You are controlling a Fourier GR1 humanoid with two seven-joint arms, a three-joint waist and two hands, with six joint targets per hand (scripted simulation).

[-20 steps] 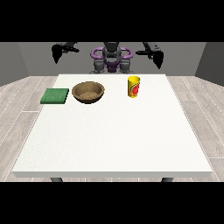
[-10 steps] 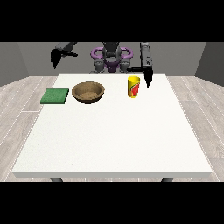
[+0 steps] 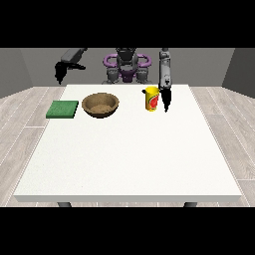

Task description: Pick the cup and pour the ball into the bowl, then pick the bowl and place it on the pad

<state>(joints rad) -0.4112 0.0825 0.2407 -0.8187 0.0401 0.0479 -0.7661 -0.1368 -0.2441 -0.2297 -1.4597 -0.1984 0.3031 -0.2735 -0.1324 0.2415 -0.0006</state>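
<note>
Yellow cup (image 3: 152,98) stands beside robot hand (image 3: 165,99).

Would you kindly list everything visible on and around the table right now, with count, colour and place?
table: one, white, filling the middle of the view
pad: one, green, far corner at the view's left
bowl: one, brown, just right of the pad
cup: one, yellow with red marking, right of the bowl
floor: pale planks, around the table
robot body: one, grey and purple, behind the table
robot hand at the view's left: black, raised beyond the table's far corner
robot hand at the view's right: black, pointing down beside the cup
</note>
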